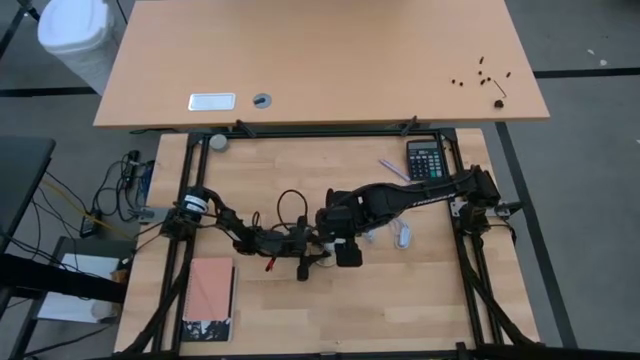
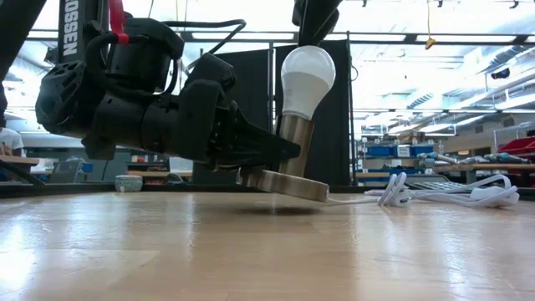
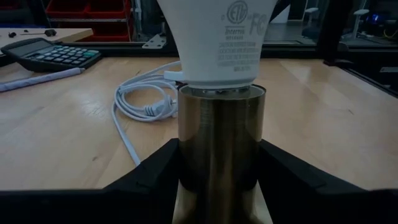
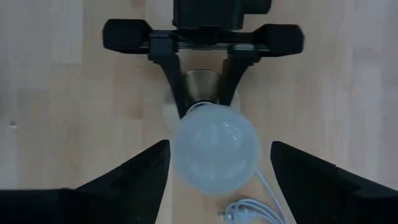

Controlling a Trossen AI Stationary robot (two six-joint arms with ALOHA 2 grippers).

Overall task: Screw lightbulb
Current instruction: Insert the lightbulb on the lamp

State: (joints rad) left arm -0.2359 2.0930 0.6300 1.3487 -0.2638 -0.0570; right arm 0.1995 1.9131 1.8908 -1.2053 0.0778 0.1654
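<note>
Near the middle of the table stands the lightbulb, its white globe up and its narrow end seated in the top of a brass-coloured socket tube. The tube rises from a round metal base disc, which in the low view sits tilted, its near edge lifted slightly off the wood. Grey print runs around the bulb's neck just above the tube's rim.

The left end effector reaches in low from the left arm's side, and its two dark fingers press against opposite sides of the socket tube, closed on it just above the disc.

The right end effector hangs directly over the bulb, pointing down. Its fingers stand parted on either side of the globe, with a gap of bare wood visible between each finger and the glass, so it holds nothing.

A white cord runs from the base disc and lies coiled on the table just beside it. Farther off, toward the table's back right, lie a black calculator and a pen. A pink-covered book rests near the front left corner. Beyond the workspace sits a second, larger tabletop, with a white bin off its left end.
</note>
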